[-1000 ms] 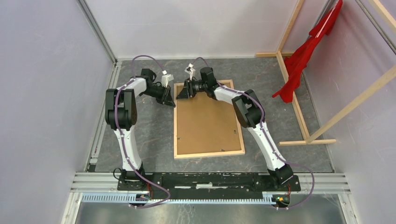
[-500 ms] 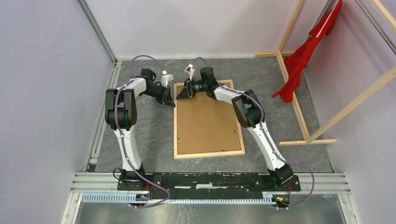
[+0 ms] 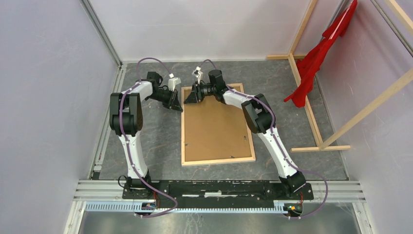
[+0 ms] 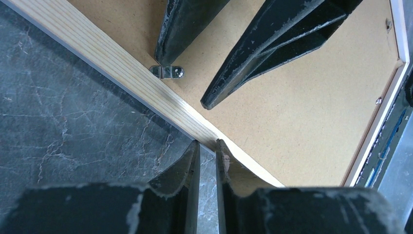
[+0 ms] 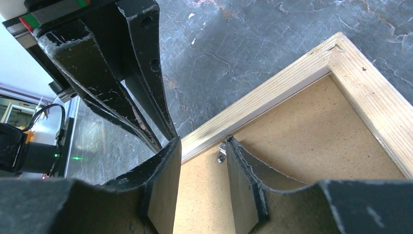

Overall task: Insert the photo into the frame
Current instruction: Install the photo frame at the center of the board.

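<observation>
The frame (image 3: 183, 141) lies face down on the table, bare wood back up, with a brown backing board (image 3: 216, 129) inside it. The photo is out of view. My left gripper (image 3: 178, 108) sits at the outer side of the frame's left rail near the far corner. In the left wrist view this gripper (image 4: 207, 144) touches the rail (image 4: 112, 61) with only a narrow slit between the fingers and nothing in it. My right gripper (image 3: 186, 99) hovers open just inside the same rail. Its fingertips (image 5: 229, 142) flank a small metal clip (image 5: 222, 152) on the board.
Bare wooden beams (image 3: 311, 112) and a red cloth (image 3: 316, 58) stand at the right. White walls close in the left and far sides. The two grippers' fingers nearly meet across the rail. Dark marbled table (image 3: 156, 141) lies left of the frame.
The right wrist has stayed in place; both grippers' jaws have narrowed a little. The frame and board have not moved.
</observation>
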`<state>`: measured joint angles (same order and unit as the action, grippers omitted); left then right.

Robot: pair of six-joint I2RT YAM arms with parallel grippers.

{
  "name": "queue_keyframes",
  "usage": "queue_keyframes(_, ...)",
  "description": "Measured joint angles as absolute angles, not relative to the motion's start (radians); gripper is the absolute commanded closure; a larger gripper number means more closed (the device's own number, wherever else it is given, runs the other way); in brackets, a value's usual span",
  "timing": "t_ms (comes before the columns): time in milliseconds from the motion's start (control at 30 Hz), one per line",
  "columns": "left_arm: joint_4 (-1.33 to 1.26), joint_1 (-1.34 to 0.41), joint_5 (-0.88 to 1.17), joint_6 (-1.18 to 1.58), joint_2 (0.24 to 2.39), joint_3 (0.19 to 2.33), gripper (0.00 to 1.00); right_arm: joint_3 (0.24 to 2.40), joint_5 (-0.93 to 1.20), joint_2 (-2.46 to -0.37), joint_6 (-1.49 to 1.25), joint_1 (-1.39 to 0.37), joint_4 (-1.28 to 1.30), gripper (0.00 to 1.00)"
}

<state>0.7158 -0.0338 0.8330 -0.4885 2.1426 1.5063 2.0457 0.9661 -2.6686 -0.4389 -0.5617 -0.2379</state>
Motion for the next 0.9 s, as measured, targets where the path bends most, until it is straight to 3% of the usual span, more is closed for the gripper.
queue_keyframes(133, 0.716, -0.034, 0.831, -0.488, 2.142, 1.506, 0.81, 2.027, 0.937, -2.655, -0.429, -0.561, -0.232, 0.51)
queue_keyframes(267, 0.714, -0.034, 0.830, -0.488, 2.138, 1.503, 0.81, 1.815, 0.826, -2.505, -0.453, -0.561, -0.268, 0.44)
queue_keyframes(533, 0.706, -0.034, 0.829, -0.489, 2.133, 1.495, 0.81, 1.618, 0.561, -2.257, -0.471, -0.516, -0.279, 0.44)
queue_keyframes(900, 0.700, -0.034, 0.821, -0.489, 2.123, 1.485, 0.81, 1.605, 0.435, -2.283, -0.499, -0.498, -0.265, 0.44)
